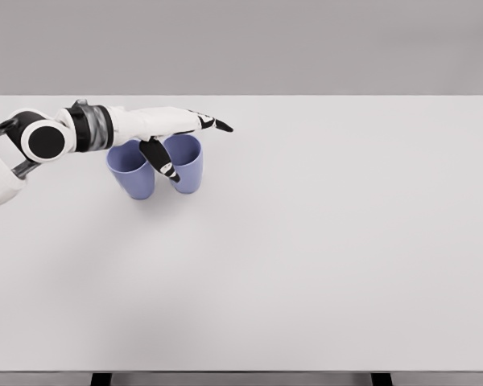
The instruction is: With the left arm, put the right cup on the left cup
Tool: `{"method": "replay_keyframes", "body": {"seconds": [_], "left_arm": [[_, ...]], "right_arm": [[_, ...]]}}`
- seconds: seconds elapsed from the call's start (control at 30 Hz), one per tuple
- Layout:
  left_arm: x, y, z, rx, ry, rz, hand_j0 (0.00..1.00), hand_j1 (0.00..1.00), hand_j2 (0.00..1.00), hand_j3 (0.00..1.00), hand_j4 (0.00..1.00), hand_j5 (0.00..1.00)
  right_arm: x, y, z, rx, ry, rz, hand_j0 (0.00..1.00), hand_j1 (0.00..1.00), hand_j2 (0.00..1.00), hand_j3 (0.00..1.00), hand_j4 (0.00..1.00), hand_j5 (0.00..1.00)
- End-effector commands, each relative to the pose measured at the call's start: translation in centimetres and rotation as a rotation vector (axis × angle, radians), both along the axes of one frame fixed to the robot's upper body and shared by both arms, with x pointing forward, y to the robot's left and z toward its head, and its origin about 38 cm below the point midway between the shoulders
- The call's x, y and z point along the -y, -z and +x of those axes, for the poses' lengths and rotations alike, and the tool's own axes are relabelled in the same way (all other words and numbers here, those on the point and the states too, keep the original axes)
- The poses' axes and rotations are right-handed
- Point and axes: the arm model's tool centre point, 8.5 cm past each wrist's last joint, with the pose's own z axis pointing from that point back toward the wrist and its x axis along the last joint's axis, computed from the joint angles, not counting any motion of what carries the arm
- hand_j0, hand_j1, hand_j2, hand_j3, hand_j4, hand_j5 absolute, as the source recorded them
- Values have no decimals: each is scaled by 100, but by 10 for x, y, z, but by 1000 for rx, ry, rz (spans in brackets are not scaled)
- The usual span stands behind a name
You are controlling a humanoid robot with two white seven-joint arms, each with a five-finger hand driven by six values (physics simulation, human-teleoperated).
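Left hand [177,133] fingers spread over two blue cups [155,166] — unlabelled, white table [322,241]

Two plain periwinkle-blue cups, left cup [131,171] and right cup [187,165], no pattern, on a plain white table [322,257]; left hand [177,133] glossy white with black fingertips, black-grey wrist bands; grey backdrop.

My one view comes from my head, looking steeply down and forward across the white table [322,265], whose far edge runs near twelve o'clock. It sits fairly far back. My left arm [72,133] enters from about nine o'clock.
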Motion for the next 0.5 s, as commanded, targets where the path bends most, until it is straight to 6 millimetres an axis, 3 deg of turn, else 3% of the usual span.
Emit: {"method": "replay_keyframes", "body": {"seconds": [0.0, 0.47], "left_arm": [[-1, 0, 1, 0, -3, -1, 100, 100, 100, 100, 100, 100], [1, 1, 3, -8, -7, -8, 100, 100, 100, 100, 100, 100]], "right_arm": [[0, 0, -1, -1, -3, 1, 100, 100, 100, 100, 100, 100], [0, 0, 0, 0, -1, 1, 100, 100, 100, 100, 100, 100]]}}
